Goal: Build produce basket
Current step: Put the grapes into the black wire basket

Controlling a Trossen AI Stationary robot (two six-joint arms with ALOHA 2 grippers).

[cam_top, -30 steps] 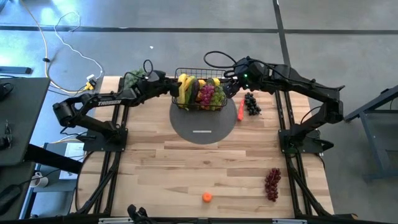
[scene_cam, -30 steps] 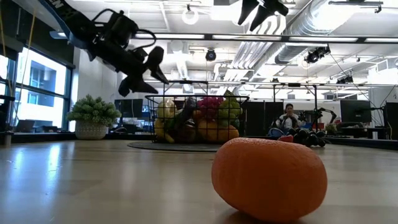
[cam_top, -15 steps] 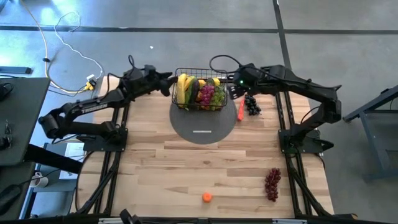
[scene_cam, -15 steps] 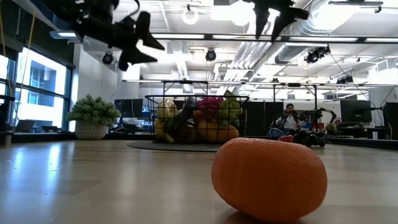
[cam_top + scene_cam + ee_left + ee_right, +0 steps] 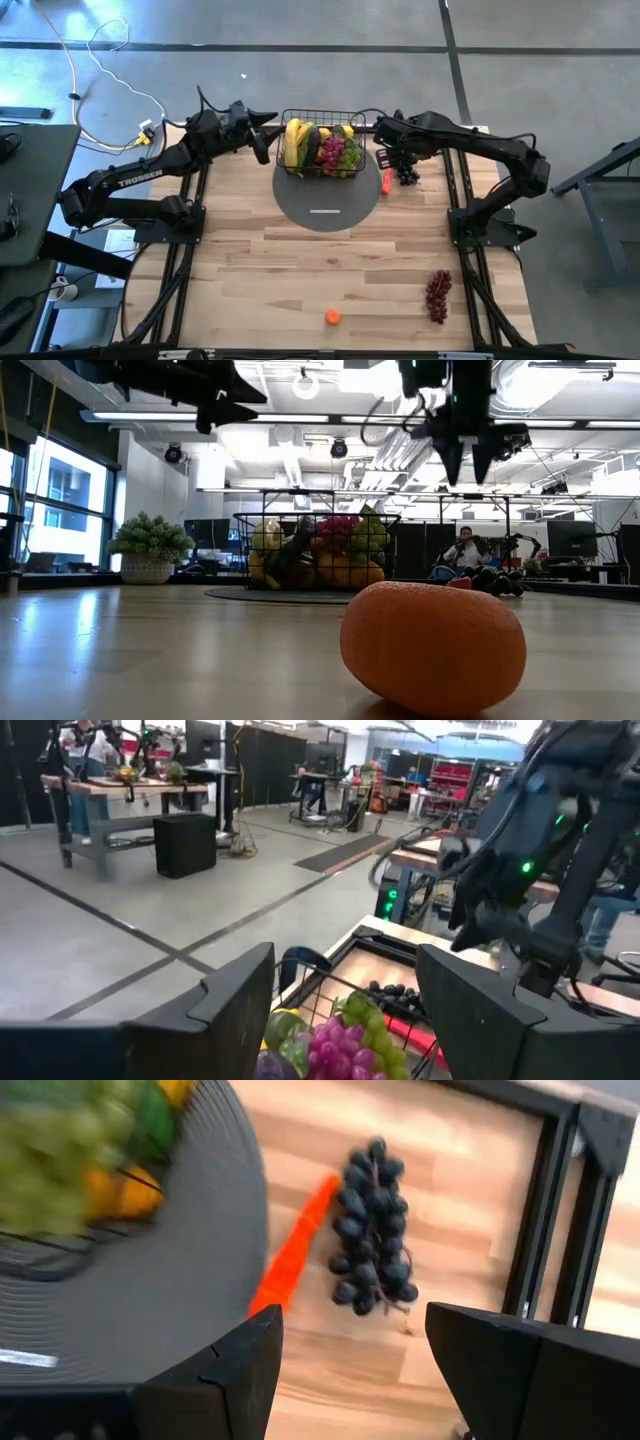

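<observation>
The black wire basket (image 5: 322,146) stands on the dark round mat (image 5: 325,200) at the table's far middle. It is full of produce: bananas, red and green grapes, and more. A dark grape bunch (image 5: 406,172) and a red chili (image 5: 386,180) lie on the table to the basket's right. My right gripper (image 5: 396,160) hangs open above them; its wrist view shows the dark grapes (image 5: 372,1230) and the chili (image 5: 295,1255) between its fingers. My left gripper (image 5: 263,143) is open and empty, raised to the left of the basket, whose produce (image 5: 340,1040) shows in its wrist view.
A red grape bunch (image 5: 438,295) lies near the right front corner and an orange fruit (image 5: 332,318) near the front edge. In the low view the orange fruit (image 5: 432,645) is close by and a grey-green leafy bunch (image 5: 150,540) stands at the far left. A person (image 5: 465,550) sits beyond the table.
My left gripper has drawn back from the basket toward the table's left and gone up. My right gripper has left the basket's far right corner and gone toward the right and near, coming down over the dark grapes and chili. The basket has stayed put.
</observation>
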